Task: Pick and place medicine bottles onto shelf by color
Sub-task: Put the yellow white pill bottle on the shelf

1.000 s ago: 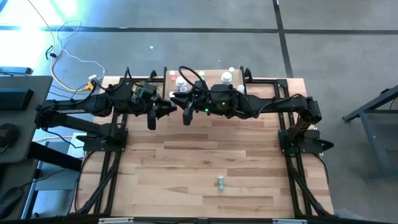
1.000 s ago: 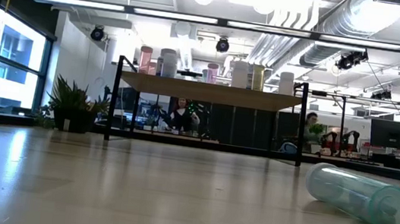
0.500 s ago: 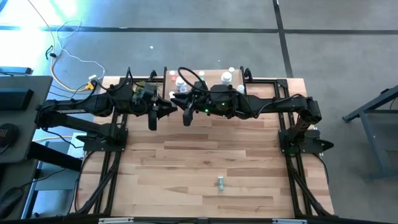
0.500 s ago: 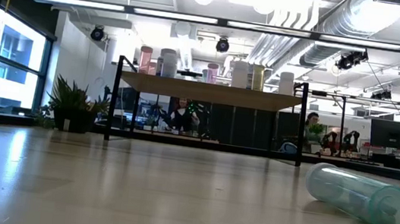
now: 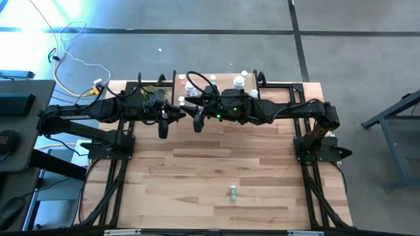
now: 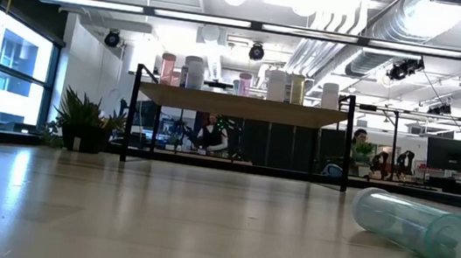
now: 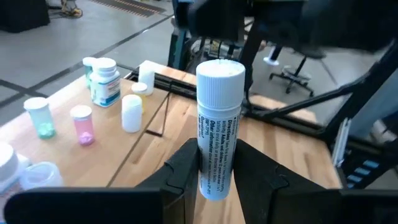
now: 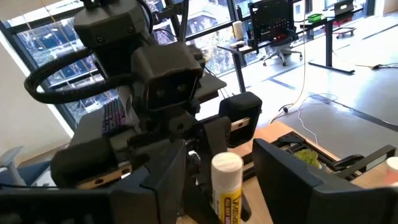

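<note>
Green vial (image 6: 417, 227): seen lying on its side on the near part of the table (image 5: 197, 177), right of centre, well apart from both arms; its contents cannot be made out.
Left gripper (image 7: 217, 171): held above the table's far half, left of centre; its fingers are pressed onto a tall white bottle (image 7: 217, 124) with a ribbed cap, kept upright.
Right gripper (image 8: 217, 165): held just right of the left one, facing it; its fingers are spread on either side of the same white bottle's cap, not touching it.
Hidden: in the high view the white bottle is covered by the two grippers; in the low view both grippers are cut off above the picture.
Shelf (image 6: 242, 107): set at the table's far edge, behind the arms; white, pink and green bottles (image 6: 193, 72) are stood on it in a row, partly masked by the arms from above.
Plant (image 6: 82, 120): placed at the far left, beside the shelf.
Room: people are seen seated beyond the shelf.
</note>
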Available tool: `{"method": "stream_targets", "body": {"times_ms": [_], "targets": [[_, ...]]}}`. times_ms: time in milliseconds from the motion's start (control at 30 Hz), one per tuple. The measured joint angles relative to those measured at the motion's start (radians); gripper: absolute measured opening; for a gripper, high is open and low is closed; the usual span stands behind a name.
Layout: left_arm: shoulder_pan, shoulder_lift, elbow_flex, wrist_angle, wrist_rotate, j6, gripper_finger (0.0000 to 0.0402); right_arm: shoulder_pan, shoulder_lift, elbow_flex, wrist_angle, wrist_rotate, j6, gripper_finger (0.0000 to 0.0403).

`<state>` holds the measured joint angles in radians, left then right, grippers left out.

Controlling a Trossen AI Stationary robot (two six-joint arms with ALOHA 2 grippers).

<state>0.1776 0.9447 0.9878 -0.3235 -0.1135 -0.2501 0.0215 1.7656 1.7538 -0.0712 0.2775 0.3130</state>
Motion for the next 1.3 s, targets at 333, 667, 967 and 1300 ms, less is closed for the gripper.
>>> {"method": "stream_targets", "body": {"times_ms": [333, 667, 967, 1300], "targets": [[-0.001, 0.026, 0.000, -0.024, -0.006, 0.161, 0.0078, -0.041, -0.051, 0.001, -0.109, -0.132, -0.063, 0.0181], [-0.027, 0.124, 0.000, -0.024, -0.003, 0.214, 0.0078, -0.053, -0.053, 0.000, -0.341, -0.230, -0.176, 0.0181], [-0.055, 0.202, 0.000, 0.023, 0.000, 0.217, 0.0078, -0.047, -0.053, 0.000, -0.398, -0.243, -0.180, 0.0181], [-0.056, 0.221, 0.000, 0.096, -0.003, 0.217, 0.0078, -0.047, -0.053, 0.000, -0.444, -0.277, -0.135, 0.0181]]}}
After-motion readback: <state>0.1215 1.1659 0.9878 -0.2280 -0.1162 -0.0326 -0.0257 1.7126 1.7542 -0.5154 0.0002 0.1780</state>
